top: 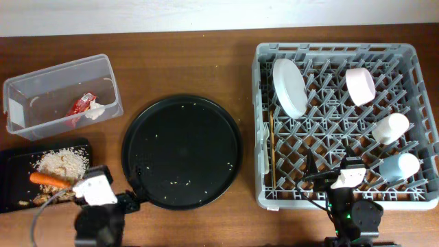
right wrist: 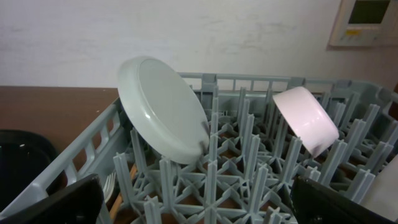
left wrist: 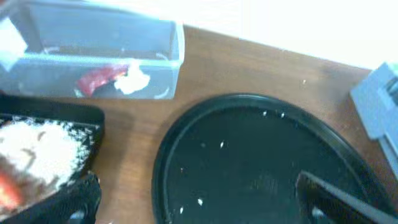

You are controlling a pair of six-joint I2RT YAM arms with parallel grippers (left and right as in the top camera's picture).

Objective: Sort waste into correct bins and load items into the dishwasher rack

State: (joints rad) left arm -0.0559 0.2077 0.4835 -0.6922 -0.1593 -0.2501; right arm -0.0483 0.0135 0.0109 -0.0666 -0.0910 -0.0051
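A round black tray [top: 182, 151] with a few rice grains lies at table centre; it also shows in the left wrist view [left wrist: 261, 162]. The grey dishwasher rack [top: 418, 123] on the right holds a white plate [top: 289, 86], a pink bowl [top: 360, 86], two cups [top: 391, 127] [top: 399, 166], a fork [top: 266, 147] and chopsticks [top: 271, 147]. A clear bin [top: 62, 96] holds a red wrapper [top: 81, 105] and a crumpled tissue [top: 95, 111]. A black tray [top: 17, 180] holds rice [top: 63, 162] and a carrot [top: 48, 180]. My left gripper [left wrist: 199, 205] is open and empty over the round tray's near-left rim. My right gripper [right wrist: 199, 205] is open and empty over the rack's front.
The rack's pegs stand right below my right fingers. In the right wrist view the plate [right wrist: 165, 109] leans upright and the pink bowl [right wrist: 305, 118] stands on edge. Bare wood [left wrist: 130, 149] lies between the two black trays.
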